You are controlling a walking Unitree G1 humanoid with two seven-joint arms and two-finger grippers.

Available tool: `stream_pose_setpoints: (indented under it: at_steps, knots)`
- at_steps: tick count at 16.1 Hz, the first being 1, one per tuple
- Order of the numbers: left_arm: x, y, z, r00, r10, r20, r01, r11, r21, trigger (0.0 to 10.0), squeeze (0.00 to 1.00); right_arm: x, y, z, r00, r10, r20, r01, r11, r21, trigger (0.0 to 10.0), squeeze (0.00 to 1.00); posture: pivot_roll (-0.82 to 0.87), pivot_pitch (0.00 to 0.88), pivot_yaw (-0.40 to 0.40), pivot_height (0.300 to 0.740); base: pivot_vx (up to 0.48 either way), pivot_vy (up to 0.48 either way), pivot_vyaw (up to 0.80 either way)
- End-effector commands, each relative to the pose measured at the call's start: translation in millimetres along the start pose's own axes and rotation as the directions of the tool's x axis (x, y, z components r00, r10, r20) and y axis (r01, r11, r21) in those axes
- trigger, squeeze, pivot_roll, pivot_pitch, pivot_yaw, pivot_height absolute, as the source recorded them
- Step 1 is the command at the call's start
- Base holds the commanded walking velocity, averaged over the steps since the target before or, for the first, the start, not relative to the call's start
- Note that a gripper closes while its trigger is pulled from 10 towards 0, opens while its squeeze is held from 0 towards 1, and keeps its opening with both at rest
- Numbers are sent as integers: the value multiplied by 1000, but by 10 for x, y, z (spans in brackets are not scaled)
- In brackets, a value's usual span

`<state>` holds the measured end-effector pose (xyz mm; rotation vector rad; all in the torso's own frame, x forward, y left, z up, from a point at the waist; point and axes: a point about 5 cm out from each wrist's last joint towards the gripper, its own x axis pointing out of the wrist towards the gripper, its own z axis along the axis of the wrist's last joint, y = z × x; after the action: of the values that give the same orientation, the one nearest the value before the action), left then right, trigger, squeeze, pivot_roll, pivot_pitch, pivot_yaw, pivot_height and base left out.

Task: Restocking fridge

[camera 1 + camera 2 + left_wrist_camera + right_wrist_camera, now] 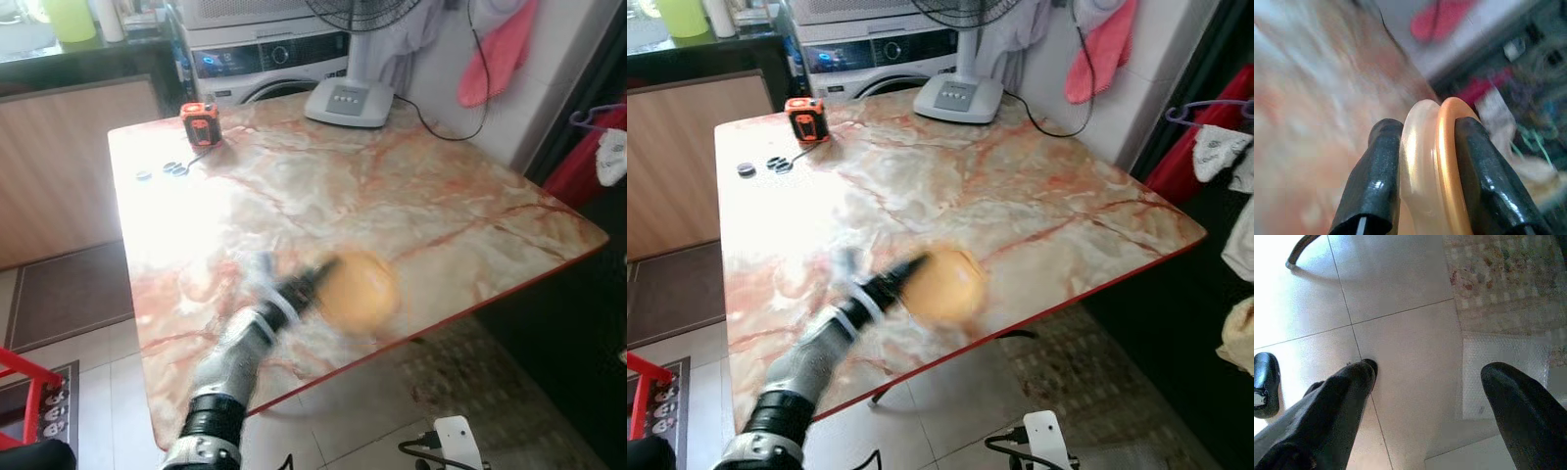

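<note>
My left gripper (312, 282) reaches over the near part of the marble table (392, 186) and is shut on a round orange container (355, 291), which is blurred by motion. In the left wrist view both black fingers (1371, 181) pinch the container's rim (1435, 166), a pale body capped with an orange lid. The right gripper (1427, 396) hangs low over the tiled floor (1400, 298), open with nothing between its fingers.
An orange tape measure (199, 123) and small dark discs (174, 168) lie at the table's far left. A fan base (348, 101) stands at the far edge, with a washing machine (265, 61) behind. Clothes hang at the right. A patterned rug (1498, 279) lies on the floor.
</note>
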<state>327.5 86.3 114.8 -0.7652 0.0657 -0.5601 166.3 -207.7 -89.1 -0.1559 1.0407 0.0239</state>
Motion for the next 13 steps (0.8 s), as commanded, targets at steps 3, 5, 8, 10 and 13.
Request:
stream_pose_setpoints:
  at_steps: [3,5,8,10,13]
  knots:
    - [-12,-206,152,994,-67,82,68,998,-16,10000,0,-1,-7,-7,1000,-3,-4,3,1000,-7,10000,0,-117,0,-40,740,0,0,0]
    - [-88,-174,284,977,65,205,-56,997,-50,10000,0,-2,-4,-12,1000,-4,-4,4,1000,-5,10000,0,-127,0,-35,740,0,0,0]
    - [-251,-66,488,931,180,318,-173,984,-50,10000,0,-3,-6,-18,1000,-6,-6,6,1000,-7,10000,0,-114,0,-42,740,0,0,0]
    - [-391,32,671,882,257,395,-275,962,-11,10000,0,-3,-9,-21,1000,-3,-8,3,1000,-11,10000,0,-102,0,-46,740,0,0,0]
    - [-500,139,729,850,327,413,-382,922,57,10000,0,-5,-15,-21,1000,-8,-3,8,1000,3,10000,0,-96,0,-48,740,0,0,0]
